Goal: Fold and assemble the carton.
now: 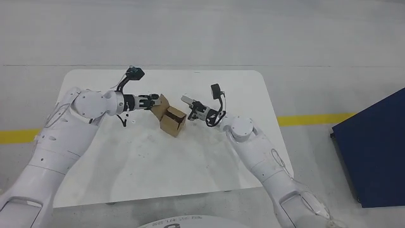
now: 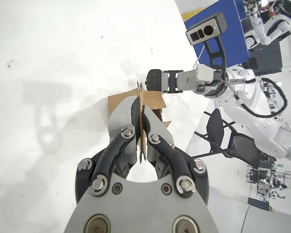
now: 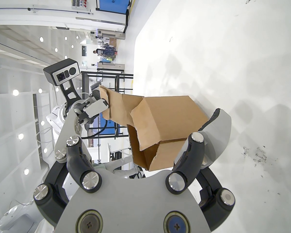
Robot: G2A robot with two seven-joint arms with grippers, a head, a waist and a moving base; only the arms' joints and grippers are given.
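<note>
- The carton [image 1: 171, 119] is sitting near the middle of the white desk [image 1: 190, 164], partly folded, with its flaps hanging loose.
- The left pincer [image 2: 140, 109] is gripping 1 upright flap of the carton edge-on, clamped tight on the cardboard.
- The right pincer [image 3: 144, 115] is gaping wide at the carton's opposite side, its 2 fingers [image 3: 220, 124] flanking the box; I cannot tell whether they are touching it.
</note>
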